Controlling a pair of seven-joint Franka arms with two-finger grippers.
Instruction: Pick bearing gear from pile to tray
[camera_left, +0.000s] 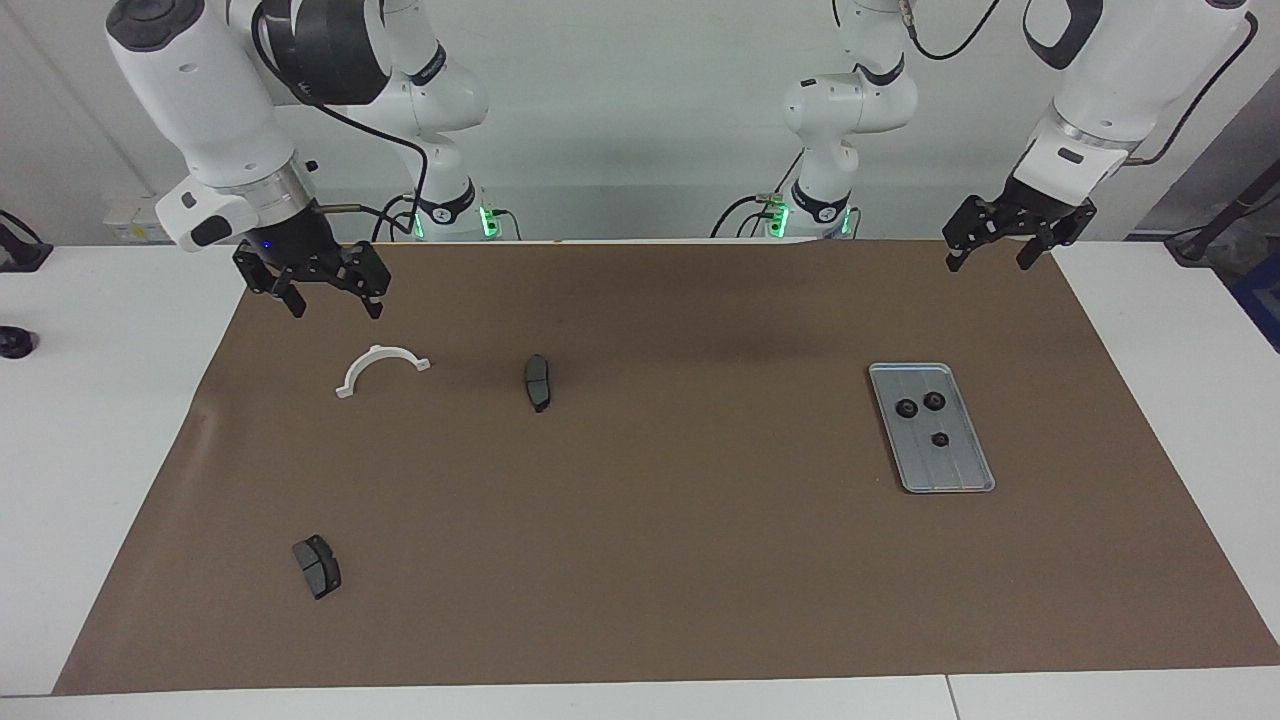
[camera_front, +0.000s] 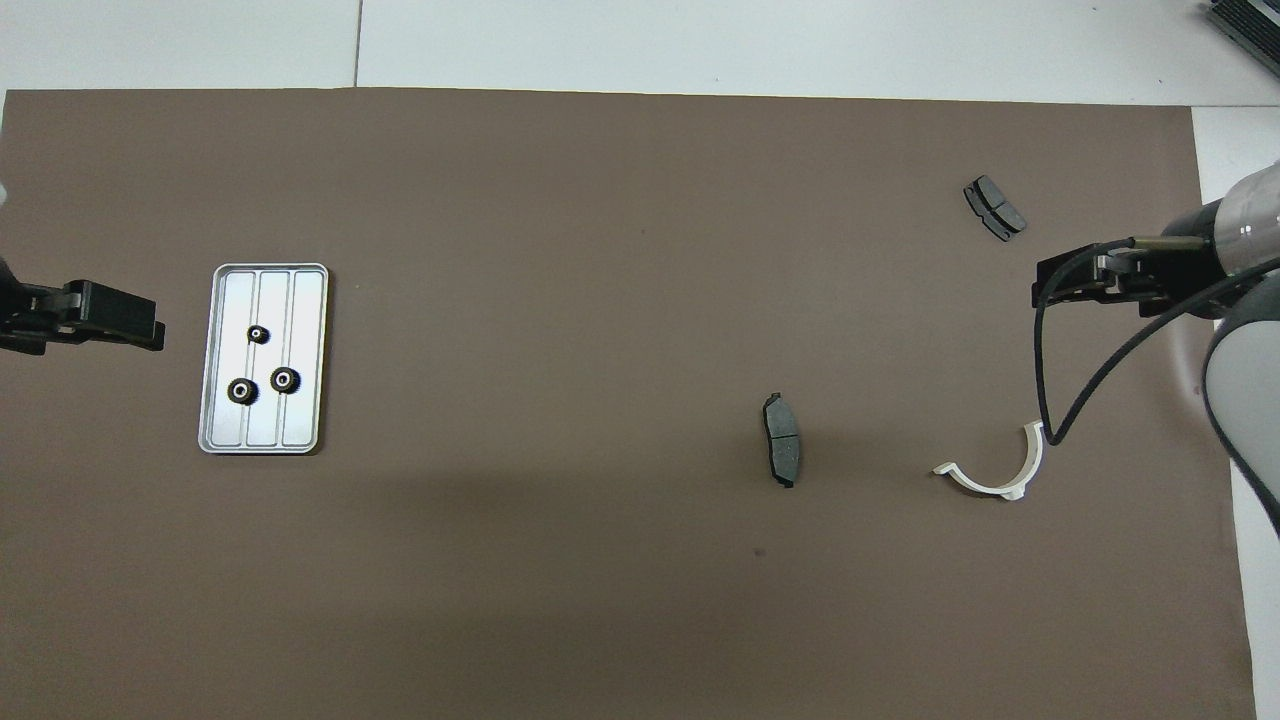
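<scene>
Your right gripper (camera_left: 328, 292) is hanging in the air with its fingers spread and nothing between them, over the brown mat (camera_left: 640, 560) well out from the edge closest to the robots, at the right arm's end of the counter (camera_left: 120, 480). In the overhead view you are seeing it only partly: the arm's grey body and a looping black cable are covering it, and the cable is crossing one tip of the white half-ring bracket (camera_left: 381, 368).

That bracket is lying flat on the mat just beside the spot under the gripper, a little closer to the robots. One dark grey brake pad (camera_left: 538, 382) is lying toward the middle of the mat, and a second brake pad (camera_left: 317, 566) is sitting well apart from both, much farther from the robots.

Your left gripper (camera_left: 1006, 245) is waiting, also spread and empty, above the mat, well out from its near edge, at the left arm's end; the overhead view is cutting it off at the frame border.

Beside it, about as far from the robots, the tray (camera_left: 955, 470) is resting flat on the mat. Three small black gears (camera_left: 934, 401) are lying inside it, two close together and one apart. Their teeth are too small to make out.
</scene>
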